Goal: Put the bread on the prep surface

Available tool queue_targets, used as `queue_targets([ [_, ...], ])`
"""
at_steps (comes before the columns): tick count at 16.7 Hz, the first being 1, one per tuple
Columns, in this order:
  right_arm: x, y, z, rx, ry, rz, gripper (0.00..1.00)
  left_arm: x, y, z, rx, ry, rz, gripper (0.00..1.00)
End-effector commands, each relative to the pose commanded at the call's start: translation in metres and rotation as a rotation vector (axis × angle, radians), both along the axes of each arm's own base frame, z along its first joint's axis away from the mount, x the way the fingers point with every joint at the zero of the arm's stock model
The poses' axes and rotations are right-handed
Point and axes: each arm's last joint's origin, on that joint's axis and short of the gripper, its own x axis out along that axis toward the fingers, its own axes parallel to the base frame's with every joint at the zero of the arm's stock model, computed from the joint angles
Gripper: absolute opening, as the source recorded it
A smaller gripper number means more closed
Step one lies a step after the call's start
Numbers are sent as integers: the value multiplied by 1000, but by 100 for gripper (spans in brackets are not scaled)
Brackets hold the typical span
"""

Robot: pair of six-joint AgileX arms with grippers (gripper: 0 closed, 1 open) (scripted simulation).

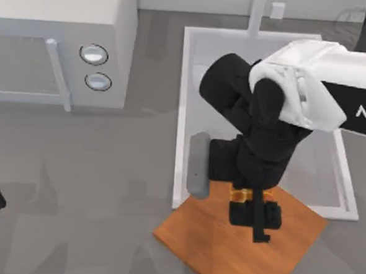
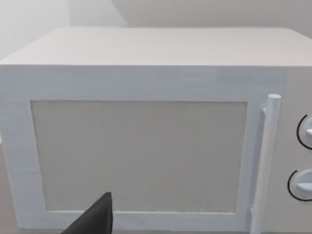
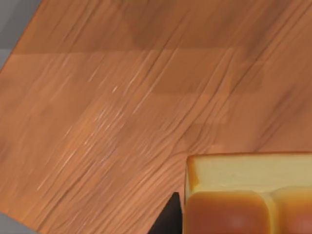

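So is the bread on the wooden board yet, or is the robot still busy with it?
Nearly there. Done: the right gripper has the bread and has carried it over the wooden board. In hand: the right wrist view shows the bread close above the wood grain, though whether it touches is unclear. Left: set it down, let go. The left arm is parked at the table's left, facing the microwave.

Board [image 1: 213,250]: orange-brown wood, visible streaky grain, smooth, faint sheen in the right wrist view. Bread [image 3: 248,195]: pale matt cut face, glossy browned crust. Microwave [image 2: 146,122]: matt white casing, flat grey door panel. Countertop [image 1: 93,187]: smooth matt grey. Sink [image 1: 184,112]: smooth white.
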Motion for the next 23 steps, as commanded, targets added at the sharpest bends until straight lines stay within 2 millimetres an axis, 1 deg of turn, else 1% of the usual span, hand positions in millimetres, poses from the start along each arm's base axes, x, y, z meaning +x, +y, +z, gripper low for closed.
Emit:
queue_targets([
  [15,-1,1,-39,0,-1,10,0,0,0,0,0,0,0,100],
  [18,-1,1,-39,0,-1,10,0,0,0,0,0,0,0,100],
  [23,-1,1,-39,0,-1,10,38,0,0,0,0,0,0,100],
])
